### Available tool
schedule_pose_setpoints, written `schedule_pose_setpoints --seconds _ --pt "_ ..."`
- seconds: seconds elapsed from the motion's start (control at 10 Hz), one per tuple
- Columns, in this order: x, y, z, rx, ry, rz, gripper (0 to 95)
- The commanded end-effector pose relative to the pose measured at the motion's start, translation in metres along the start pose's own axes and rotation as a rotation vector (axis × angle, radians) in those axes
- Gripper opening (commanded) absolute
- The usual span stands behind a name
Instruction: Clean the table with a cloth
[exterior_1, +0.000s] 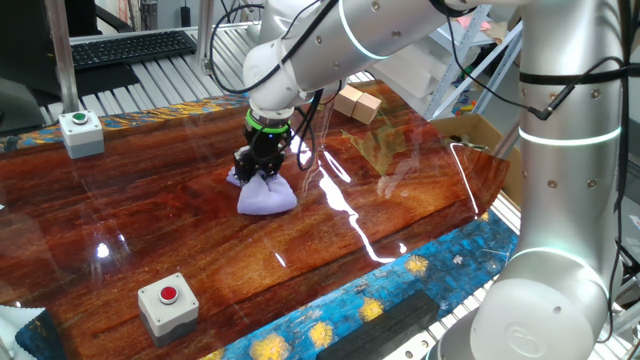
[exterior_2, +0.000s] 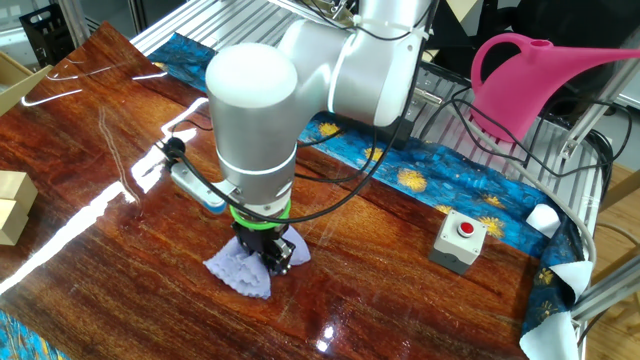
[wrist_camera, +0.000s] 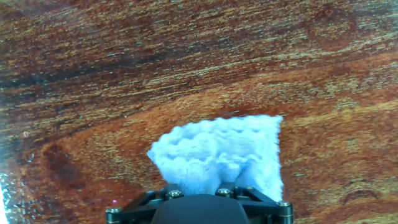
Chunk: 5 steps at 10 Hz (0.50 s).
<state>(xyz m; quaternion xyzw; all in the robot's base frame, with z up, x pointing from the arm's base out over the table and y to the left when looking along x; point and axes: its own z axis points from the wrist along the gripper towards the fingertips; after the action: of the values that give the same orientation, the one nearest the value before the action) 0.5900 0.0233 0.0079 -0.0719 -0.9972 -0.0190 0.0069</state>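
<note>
Cloth (exterior_1: 266, 194) mid-table (exterior_1: 420, 200), I see my gripper (exterior_1: 256, 170) clamped on its top. Other fixed view: cloth (exterior_2: 240, 270) bunched under gripper (exterior_2: 272, 253), red button box (exterior_2: 460, 240) well apart. Hand view: cloth (wrist_camera: 224, 155) pinched above wood (wrist_camera: 124, 74)

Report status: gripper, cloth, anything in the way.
Gripper shut on cloth. Cloth bunched up under gripper. Button boxes and cardboard boxes stand apart, nothing touching cloth.

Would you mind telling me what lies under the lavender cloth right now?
The cloth lies bunched on the bare wood-grain table, with the gripper pinching it from above. Only tabletop shows around its edges; whatever is directly beneath the fabric is covered and cannot be seen.
</note>
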Motion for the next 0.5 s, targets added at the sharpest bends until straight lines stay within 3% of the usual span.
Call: schedule_pose_setpoints --seconds 0.1,0.5 --pt "0.0012 0.0005 -0.0011 -0.009 -0.001 -0.007 95.0" --pt "0.0033 0.0037 -0.0036 -0.009 0.008 0.005 95.0"
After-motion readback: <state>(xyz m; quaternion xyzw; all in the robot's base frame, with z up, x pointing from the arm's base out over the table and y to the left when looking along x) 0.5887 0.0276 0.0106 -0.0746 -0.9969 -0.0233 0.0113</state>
